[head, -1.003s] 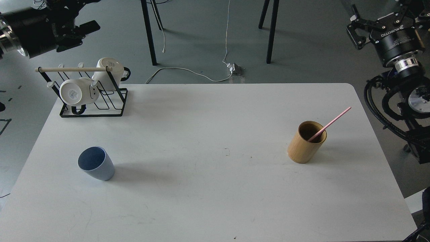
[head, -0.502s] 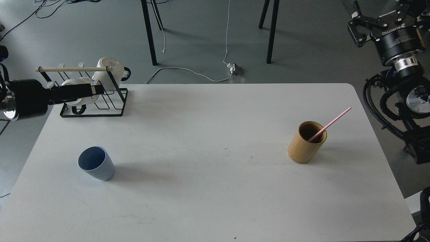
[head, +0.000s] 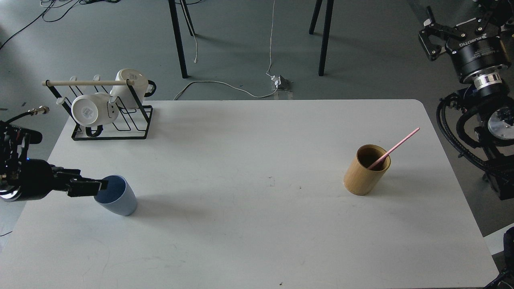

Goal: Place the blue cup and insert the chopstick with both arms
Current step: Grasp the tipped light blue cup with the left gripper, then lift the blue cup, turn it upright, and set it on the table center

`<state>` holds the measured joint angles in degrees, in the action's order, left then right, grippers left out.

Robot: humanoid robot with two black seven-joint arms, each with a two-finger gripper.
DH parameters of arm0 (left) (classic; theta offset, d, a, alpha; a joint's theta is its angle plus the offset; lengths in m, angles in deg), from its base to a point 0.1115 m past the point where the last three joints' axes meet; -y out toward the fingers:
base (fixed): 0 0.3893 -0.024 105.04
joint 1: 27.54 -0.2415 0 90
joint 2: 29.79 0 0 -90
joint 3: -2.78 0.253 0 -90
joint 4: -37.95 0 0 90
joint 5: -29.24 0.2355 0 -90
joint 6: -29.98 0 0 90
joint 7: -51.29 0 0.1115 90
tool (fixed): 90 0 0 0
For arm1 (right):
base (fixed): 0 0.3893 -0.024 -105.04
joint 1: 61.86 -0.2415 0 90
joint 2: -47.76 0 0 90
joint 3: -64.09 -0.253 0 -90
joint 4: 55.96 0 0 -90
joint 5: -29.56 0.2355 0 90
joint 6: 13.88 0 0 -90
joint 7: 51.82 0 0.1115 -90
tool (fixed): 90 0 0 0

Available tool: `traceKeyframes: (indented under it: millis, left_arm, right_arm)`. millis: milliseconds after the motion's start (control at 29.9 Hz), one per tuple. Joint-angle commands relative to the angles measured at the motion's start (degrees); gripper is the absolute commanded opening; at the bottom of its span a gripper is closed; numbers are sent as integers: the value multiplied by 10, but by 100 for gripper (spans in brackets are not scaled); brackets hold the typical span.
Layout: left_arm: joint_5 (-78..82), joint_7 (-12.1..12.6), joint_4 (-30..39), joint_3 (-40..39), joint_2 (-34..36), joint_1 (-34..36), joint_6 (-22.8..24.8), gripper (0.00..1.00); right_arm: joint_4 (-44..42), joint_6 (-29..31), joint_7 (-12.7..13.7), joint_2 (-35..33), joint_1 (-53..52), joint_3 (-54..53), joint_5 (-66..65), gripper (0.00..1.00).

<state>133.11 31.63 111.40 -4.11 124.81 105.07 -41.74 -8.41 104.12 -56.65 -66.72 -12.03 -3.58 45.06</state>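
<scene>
Left end effector (head: 94, 186): at the left edge, level with the blue cup's rim; you cannot tell whether its fingers are apart or together.
Blue cup (head: 116, 196): lower left of the table (head: 249, 241), upright. Come in too low and you risk tipping it.
Mug rack (head: 105, 108): upper left; lift wide and you may clip it.
Chopstick (head: 393, 148): right of centre, leaning in the tan holder (head: 365, 170); a slanted pull could topple the holder.
Right end effector (head: 455, 30): upper right, fingers apart, empty.
</scene>
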Motion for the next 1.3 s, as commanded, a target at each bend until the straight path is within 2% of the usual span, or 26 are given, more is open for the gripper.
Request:
traceKeyframes:
  millis: [0,134,234,334,435,602,736,903,970,1036,1137,1271]
  left_arm:
    - [18,2,-29,4,-24,-1,-17,77]
    - [17,-2,-49,2,-31,0,-17,60]
    - [9,-13,-50,3,-35,-1,-14,42]
    - [2,-28,-56,5,-47,-1,-11,18]
    - [2,-29,-77,4,-63,0,-4,9]
    - [3,-30,-81,3,-67,8,3,5]
    - [5,-44,-67,-1,-67,24,25,1]
    - [5,-42,-20,-1,-69,117,87,1]
    - [6,-36,2,0,-81,158,97,1]
    - [10,-22,12,1,-111,190,97,1]
    - [12,15,6,5,-201,229,97,1]
    - [20,31,2,6,-318,256,97,3]
  right_arm:
    - [-1,0,0,-1,0,-2,0,99]
    - [-1,0,0,-1,0,-2,0,99]
    - [-1,0,0,-1,0,-2,0,99]
    - [-2,0,0,-2,0,-2,0,99]
    - [-2,0,0,-3,0,-3,0,99]
    - [-6,0,0,-3,-2,-2,-1,99]
    - [-5,0,0,-1,-9,-2,-1,99]
    - [-5,0,0,-5,-13,-10,-1,99]
    - [-5,0,0,-8,-15,-9,-1,99]
    - [-3,0,1,-16,-17,-5,-4,99]
    - [3,0,2,-30,-22,-3,-6,99]
    - [13,0,4,-68,-34,0,-6,99]
